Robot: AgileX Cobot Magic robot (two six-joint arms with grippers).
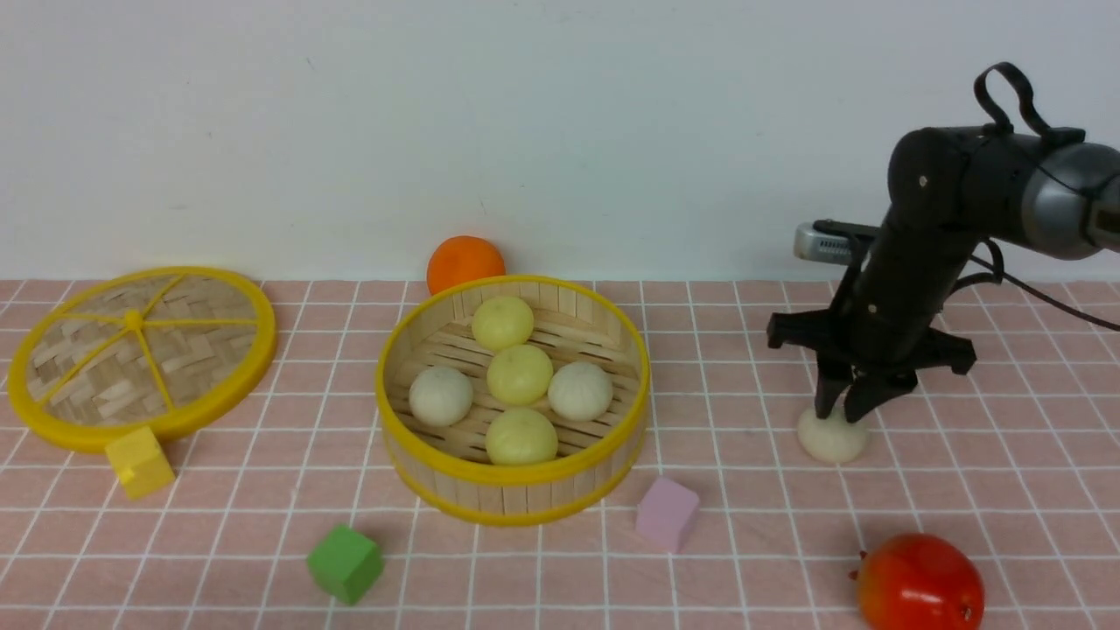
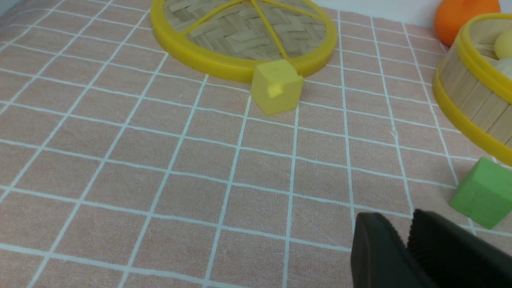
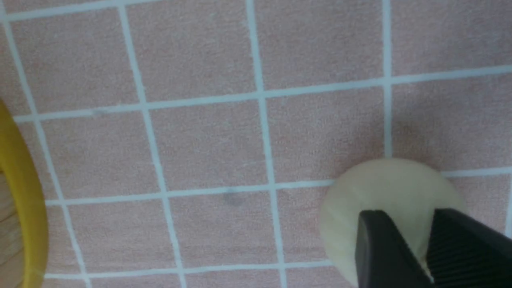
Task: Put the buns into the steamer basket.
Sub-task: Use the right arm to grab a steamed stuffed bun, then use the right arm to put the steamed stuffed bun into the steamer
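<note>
The steamer basket (image 1: 516, 477) stands mid-table and holds several buns, three pale yellow (image 1: 520, 374) and two off-white (image 1: 441, 395). One more off-white bun (image 1: 831, 437) rests on the cloth to the basket's right. My right gripper (image 1: 844, 411) points down onto it. Its fingers are open around the top of the bun (image 3: 384, 188), which shows between them and on both sides. My left gripper (image 2: 404, 228) shows only in the left wrist view, low over the cloth near the green cube (image 2: 486, 192). Its fingers are part open with nothing between them.
A flat woven lid (image 1: 140, 354) lies at the left with a yellow cube (image 1: 140, 462) against its front rim. A green cube (image 1: 346, 563) and a pink cube (image 1: 668, 514) sit in front of the basket. An orange (image 1: 465, 262) is behind it, a red fruit (image 1: 919, 582) at front right.
</note>
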